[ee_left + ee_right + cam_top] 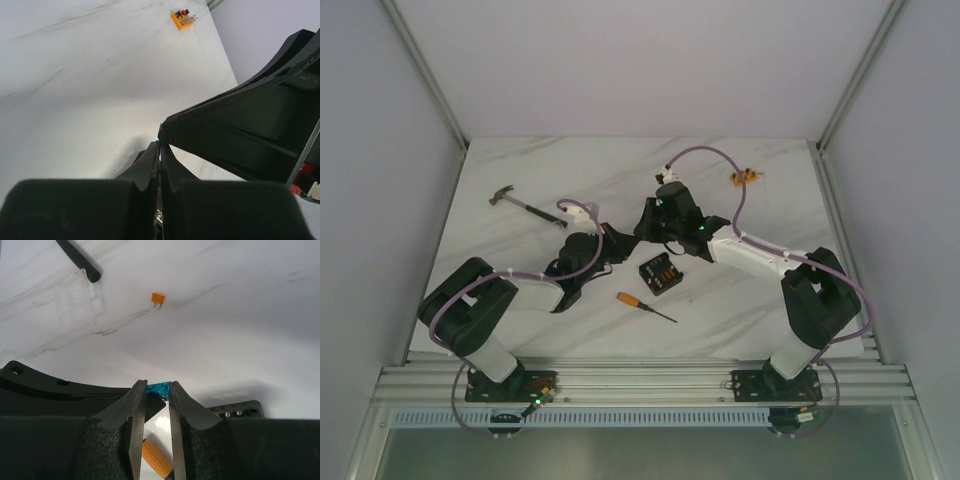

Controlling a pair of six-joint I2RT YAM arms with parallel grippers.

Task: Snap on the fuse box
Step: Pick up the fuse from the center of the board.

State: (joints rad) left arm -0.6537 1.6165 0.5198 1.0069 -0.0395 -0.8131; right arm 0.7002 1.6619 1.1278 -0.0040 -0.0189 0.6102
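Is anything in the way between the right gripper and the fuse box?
Nothing lies between the right gripper and the fuse box beside it. But its jaws are occupied, pinching a blue fuse, with the left gripper shut on that fuse too.

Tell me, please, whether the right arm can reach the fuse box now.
Probably yes: the fuse box lies on the table close beside the right gripper, with nothing over it. But that gripper is shut on a blue fuse, which the left gripper seems to pinch too, so its jaws are not free.
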